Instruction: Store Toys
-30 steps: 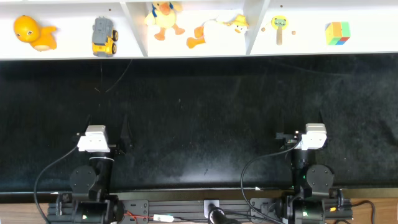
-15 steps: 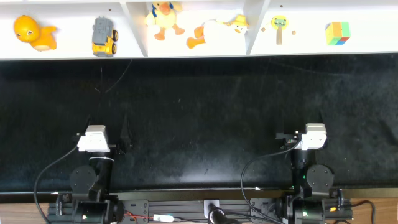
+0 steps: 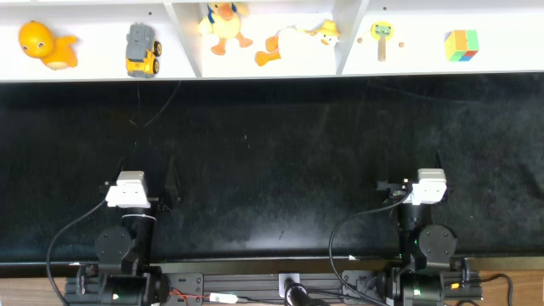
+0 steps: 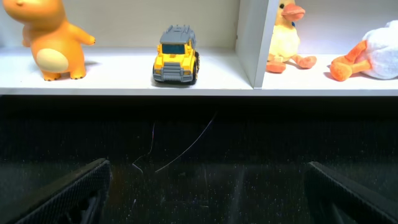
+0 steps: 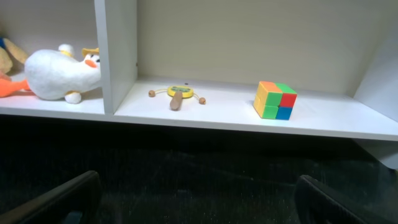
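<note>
The white compartmented shelf point(image 3: 93, 64) holds every toy, well ahead of both arms across the black surface point(image 3: 272, 144): orange animal figure point(image 4: 53, 37) and yellow toy truck point(image 4: 176, 55) nearer the left jaws, multicoloured cube point(image 5: 275, 100) nearer the right jaws. Both pairs gape wide, empty.

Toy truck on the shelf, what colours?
The small plastic toy truck is yellow with a grey roof and bumper, black wheels. Left wrist view shows it best.

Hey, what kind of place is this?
Likely a robot lab bench staged for toy storage: a white divided shelf holds a yellow toy truck and a multicoloured cube, beside a black tabletop.
</note>
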